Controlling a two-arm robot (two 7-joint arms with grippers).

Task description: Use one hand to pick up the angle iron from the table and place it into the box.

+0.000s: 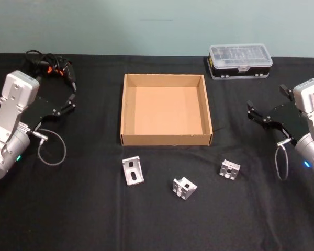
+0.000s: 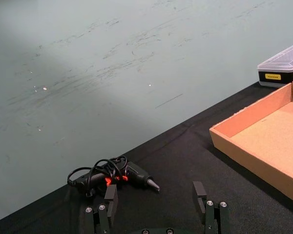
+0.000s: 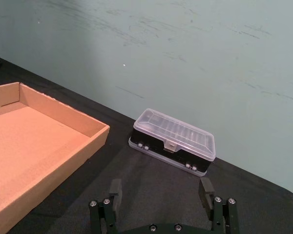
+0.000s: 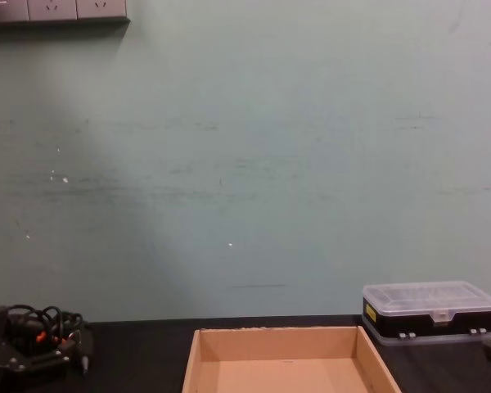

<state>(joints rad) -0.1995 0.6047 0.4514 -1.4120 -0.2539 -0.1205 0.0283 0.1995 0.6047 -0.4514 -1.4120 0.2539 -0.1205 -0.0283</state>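
- The table [image 1: 83, 219]: black top, carrying everything listed here.
- The box [image 1: 165, 110]: shallow tan cardboard tray, at the middle of the table toward the back. Its floor is bare, with nothing inside.
- The left angle iron [image 1: 132, 171]: bright metal, lying on the table just in front of the box's front-left corner.
- The middle angle iron [image 1: 184, 188]: same kind, lying nearest the robot, in front of the box.
- The right angle iron [image 1: 229, 169]: same kind, lying in front of the box's front-right corner. All three are outside the box and apart from one another.
- The left gripper [image 1: 69, 103]: over the table's left side, well apart from the box and the irons. Its jaws are apart and hold nothing.
- The right gripper [image 1: 253, 112]: over the table's right side, level with the box and apart from it. Its jaws are spread and hold nothing.
- The plastic case [image 1: 240, 60]: black with a clear lid, at the back right, beyond the box's far corner.
- The corded tool [image 1: 55, 67]: black with orange, at the back left.
- Progress: by my reckoning, nothing is done yet. Reaching for an iron, closing on it, carrying it over the low wall and letting go are all left to do.
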